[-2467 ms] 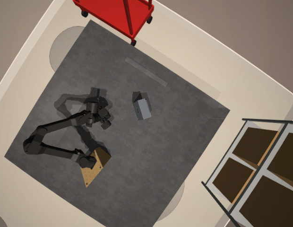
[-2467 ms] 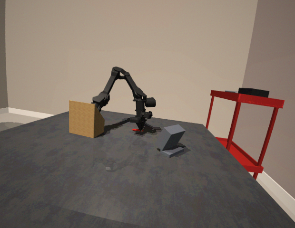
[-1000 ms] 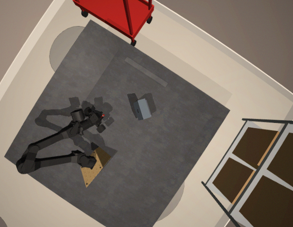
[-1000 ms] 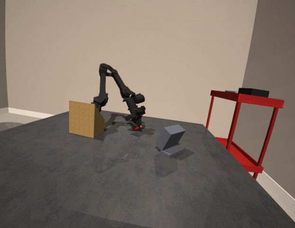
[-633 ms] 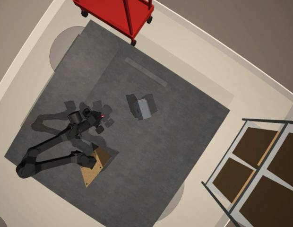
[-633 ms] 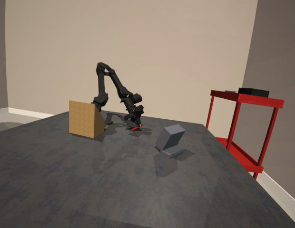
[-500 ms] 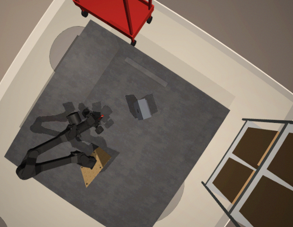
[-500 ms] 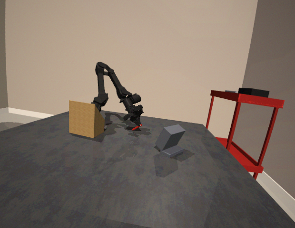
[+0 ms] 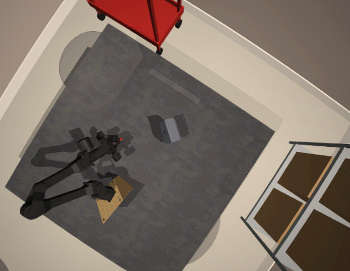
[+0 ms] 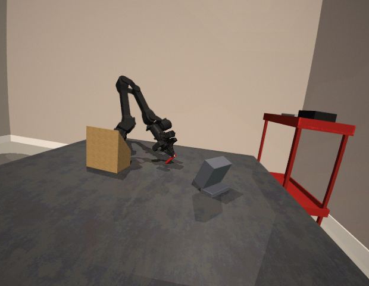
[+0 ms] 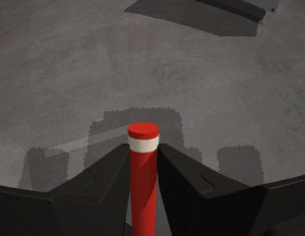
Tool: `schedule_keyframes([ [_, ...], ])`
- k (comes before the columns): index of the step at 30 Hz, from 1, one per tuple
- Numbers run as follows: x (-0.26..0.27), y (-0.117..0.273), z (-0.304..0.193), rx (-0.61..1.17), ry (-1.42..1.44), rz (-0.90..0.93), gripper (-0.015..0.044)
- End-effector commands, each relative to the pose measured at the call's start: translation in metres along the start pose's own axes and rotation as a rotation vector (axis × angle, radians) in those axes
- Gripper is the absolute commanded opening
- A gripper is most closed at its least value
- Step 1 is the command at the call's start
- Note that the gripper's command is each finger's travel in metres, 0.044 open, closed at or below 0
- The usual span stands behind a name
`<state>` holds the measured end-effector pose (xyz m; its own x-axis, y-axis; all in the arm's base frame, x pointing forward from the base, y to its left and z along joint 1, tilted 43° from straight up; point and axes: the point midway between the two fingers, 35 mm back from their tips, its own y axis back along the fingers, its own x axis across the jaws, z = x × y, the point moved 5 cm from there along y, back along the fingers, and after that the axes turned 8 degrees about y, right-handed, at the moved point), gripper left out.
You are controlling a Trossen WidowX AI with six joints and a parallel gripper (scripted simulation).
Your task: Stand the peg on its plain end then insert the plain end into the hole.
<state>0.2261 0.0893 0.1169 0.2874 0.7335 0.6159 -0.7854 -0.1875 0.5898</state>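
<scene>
- You've got the peg (image 9: 119,140) (image 10: 170,159) (image 11: 143,197) in the end effector (image 9: 118,141) (image 10: 173,154) (image 11: 143,152), its two fingers closed in on either side of the red shaft.
- Look at the wrist view: the white band (image 10: 174,155) (image 11: 144,144) sits right by the fingertips, with the red cap of that end just above it.
- From the exterior you see your peg on a slant, banded end high, plain end low over the surface (image 9: 198,163) (image 10: 147,230) (image 11: 216,74); you can't tell whether that plain end touches.
- So it's not upright for you here, and it's outside the hole (image 9: 164,132).
- Your grey sloped panel (image 9: 172,129) (image 10: 210,170) stands well apart from the peg, hole facing the arm's side in the top view.
- Your black arm (image 9: 61,175) (image 10: 124,103) bends over high and reaches down to the peg.
- Over by the arm's foot, you have the wooden wedge (image 9: 109,208) (image 10: 101,149).
- Beyond the surface's edge, there's your red cart (image 9: 152,20) (image 10: 326,128), a black box (image 10: 316,115) on its top.
</scene>
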Motion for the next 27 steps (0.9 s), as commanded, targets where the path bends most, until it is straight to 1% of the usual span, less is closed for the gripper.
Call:
schedule_keyframes([
  [1,-0.001,0.002,-0.003,-0.031,-0.004,-0.006,0.0049],
  [27,0.002,0.014,-0.025,-0.252,-0.005,-0.038,0.0049],
])
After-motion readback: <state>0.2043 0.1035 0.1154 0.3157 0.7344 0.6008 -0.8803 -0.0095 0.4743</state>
